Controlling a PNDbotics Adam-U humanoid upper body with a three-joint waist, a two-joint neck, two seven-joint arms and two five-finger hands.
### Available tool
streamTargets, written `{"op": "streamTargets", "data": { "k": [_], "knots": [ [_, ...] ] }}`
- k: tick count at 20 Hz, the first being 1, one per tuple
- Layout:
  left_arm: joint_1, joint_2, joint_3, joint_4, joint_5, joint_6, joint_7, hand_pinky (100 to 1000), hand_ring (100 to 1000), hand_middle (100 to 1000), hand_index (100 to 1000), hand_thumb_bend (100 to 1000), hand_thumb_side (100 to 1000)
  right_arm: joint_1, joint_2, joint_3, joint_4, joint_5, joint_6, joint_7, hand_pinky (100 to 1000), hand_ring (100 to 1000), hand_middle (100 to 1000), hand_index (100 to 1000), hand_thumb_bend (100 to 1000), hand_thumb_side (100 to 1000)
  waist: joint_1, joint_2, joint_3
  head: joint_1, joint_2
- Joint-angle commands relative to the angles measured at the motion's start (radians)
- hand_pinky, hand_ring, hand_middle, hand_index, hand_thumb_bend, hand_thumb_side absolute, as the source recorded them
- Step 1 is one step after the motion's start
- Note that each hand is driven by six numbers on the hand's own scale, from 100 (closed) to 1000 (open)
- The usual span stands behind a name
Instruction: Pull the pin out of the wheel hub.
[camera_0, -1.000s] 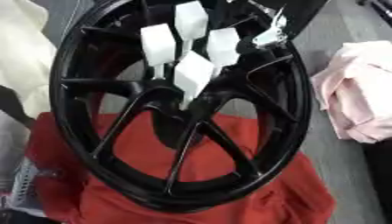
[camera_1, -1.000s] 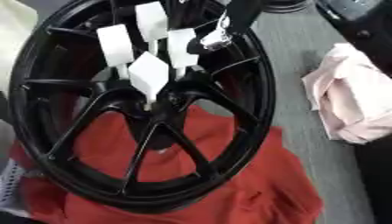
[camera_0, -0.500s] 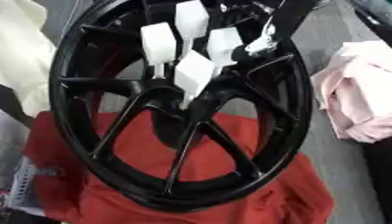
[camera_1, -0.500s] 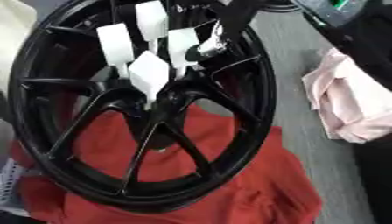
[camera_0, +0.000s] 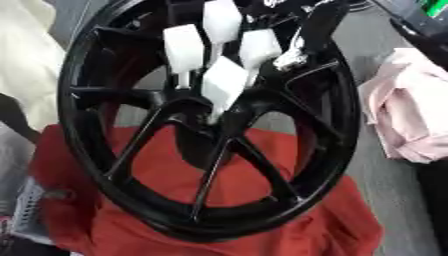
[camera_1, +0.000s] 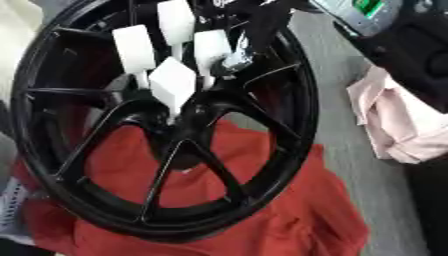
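White pins (camera_0: 226, 82) sit in the wheel hub (camera_0: 203, 114), none out yet. The wheel lies on a red cloth (camera_0: 289, 220). The right hand (camera_0: 302, 45) has dropped closer - now just beside the rightmost pin (camera_0: 260, 47) - open or clamped, cannot tell. Grasp looks next.

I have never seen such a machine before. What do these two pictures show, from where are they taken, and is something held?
Both pictures come from one stereo camera in a humanoid robot's head, its left and right eye, looking down at the same moment. A large black wheel with spokes stands tilted on a red cloth. Four white block-shaped pins stick out near its hub. A pink cloth lies at the right and a pale cloth at the left. The robot's right hand, black with silver parts, reaches down from the top right beside the white pins. I cannot tell whether it holds one. The left hand is not in view.
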Motion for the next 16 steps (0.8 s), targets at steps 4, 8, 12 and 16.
{"op": "streamTargets", "data": {
  "k": [4,8,12,16],
  "knots": [
    [-0.014,0.016,0.006,-0.009,0.005,0.000,-0.003,772,849,817,851,494,883,-0.017,-0.008,-0.010,0.007,0.018,-0.005,-0.028,801,744,585,659,314,374,0.005,-0.016,0.001,-0.004,0.006],
    [-0.013,0.016,0.006,-0.008,0.006,0.001,-0.003,773,849,816,849,492,883,-0.014,-0.007,-0.015,0.008,-0.011,0.018,-0.073,762,687,522,592,225,350,0.007,-0.018,0.000,-0.003,0.006],
    [-0.011,0.017,0.007,-0.008,0.005,0.001,-0.002,773,849,816,849,492,883,-0.012,-0.018,-0.025,-0.010,-0.072,0.067,-0.117,733,652,498,564,100,392,0.009,-0.021,-0.004,-0.002,0.006],
    [-0.008,0.019,0.009,-0.007,0.005,0.001,0.000,773,850,817,848,490,883,-0.008,-0.045,-0.041,-0.047,-0.115,0.103,-0.135,726,639,489,552,100,381,0.011,-0.026,-0.010,0.001,0.006]
  ]
}}
